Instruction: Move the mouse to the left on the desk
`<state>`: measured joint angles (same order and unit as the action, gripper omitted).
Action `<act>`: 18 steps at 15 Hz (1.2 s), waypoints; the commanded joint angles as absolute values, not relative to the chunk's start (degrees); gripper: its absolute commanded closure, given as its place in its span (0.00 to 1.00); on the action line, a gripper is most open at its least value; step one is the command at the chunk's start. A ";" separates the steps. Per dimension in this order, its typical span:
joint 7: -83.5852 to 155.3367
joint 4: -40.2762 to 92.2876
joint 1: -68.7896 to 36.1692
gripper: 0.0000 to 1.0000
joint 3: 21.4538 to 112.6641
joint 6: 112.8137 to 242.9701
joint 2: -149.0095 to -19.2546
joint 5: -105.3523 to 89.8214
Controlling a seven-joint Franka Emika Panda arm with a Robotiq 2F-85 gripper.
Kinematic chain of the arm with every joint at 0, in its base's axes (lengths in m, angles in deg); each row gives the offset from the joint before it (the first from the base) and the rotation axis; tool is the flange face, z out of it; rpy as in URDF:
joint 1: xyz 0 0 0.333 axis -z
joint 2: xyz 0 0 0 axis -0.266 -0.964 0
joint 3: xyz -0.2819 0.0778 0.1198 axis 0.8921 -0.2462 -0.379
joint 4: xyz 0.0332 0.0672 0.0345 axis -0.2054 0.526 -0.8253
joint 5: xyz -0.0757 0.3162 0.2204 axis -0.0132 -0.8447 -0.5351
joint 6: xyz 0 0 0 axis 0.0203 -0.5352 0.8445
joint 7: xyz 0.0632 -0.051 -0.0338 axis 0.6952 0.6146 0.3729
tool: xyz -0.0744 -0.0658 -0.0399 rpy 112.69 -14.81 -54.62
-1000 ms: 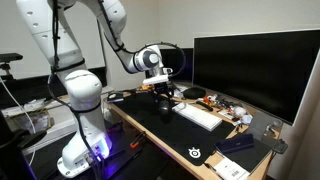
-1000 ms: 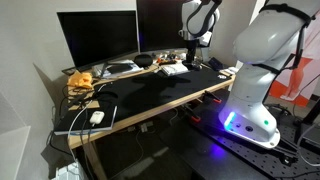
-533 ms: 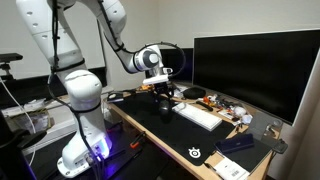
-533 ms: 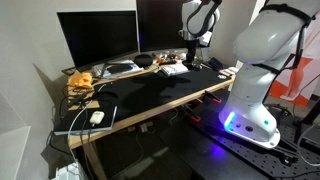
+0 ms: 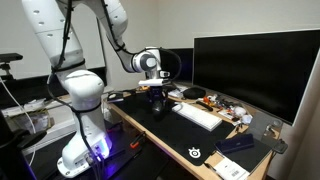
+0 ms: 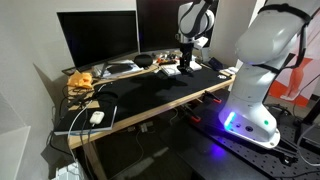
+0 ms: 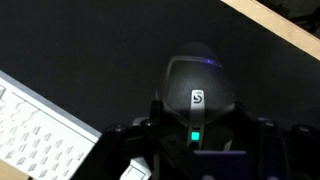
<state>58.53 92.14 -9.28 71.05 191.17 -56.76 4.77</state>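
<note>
The small black mouse (image 7: 200,85) with a white logo and a green light is held above the black mat of the desk (image 7: 275,25). In the wrist view my gripper (image 7: 200,118) straddles it, with a dark finger (image 7: 150,118) pressed against each side. In both exterior views the gripper (image 5: 157,97) (image 6: 186,60) is low over the mat near the robot's end of the desk (image 5: 150,138), and the mouse (image 5: 158,105) is a dark shape right under it. The mouse is too small to make out in the exterior view from the far end of the desk.
A white keyboard (image 5: 198,116) (image 7: 35,130) lies on the mat close beside the mouse. A large dark monitor (image 5: 255,70) stands behind it. Cables and small clutter (image 5: 228,108) lie near the monitor base, and a gadget and papers (image 5: 235,150) lie at the far end.
The gripper has shifted a little along the desk away from the robot's end and the keyboard, and sits lower over the mat, with the mouse between its fingers.
</note>
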 commanded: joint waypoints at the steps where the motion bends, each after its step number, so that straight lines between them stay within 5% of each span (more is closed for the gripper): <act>1: 59.21 90.73 -12.90 0.53 69.98 189.02 -56.96 -3.41; 18: 37.36 70.27 -20.72 0.53 59.23 182.56 -72.64 -17.20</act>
<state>43.84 74.40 -20.42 60.23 182.69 -69.05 -17.62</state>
